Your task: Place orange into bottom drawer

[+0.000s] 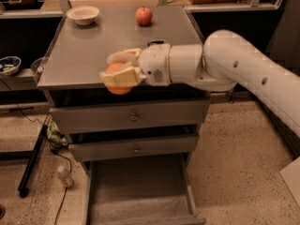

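My gripper (118, 71) is shut on the orange (117, 80), a round bright-orange fruit that shows between the pale fingers (123, 77). It hangs at the front edge of the grey cabinet top (93, 46), above the drawer fronts. The bottom drawer (140, 191) is pulled open below, a long tray with a pale liner floor, directly under and a little right of the orange. My white arm (225, 64) reaches in from the right.
A red apple (144, 15) and a cream bowl (83, 14) sit at the back of the cabinet top. Two upper grey drawers (133, 117) with round knobs are shut. A small bottle (64, 176) and cables lie on the floor at left.
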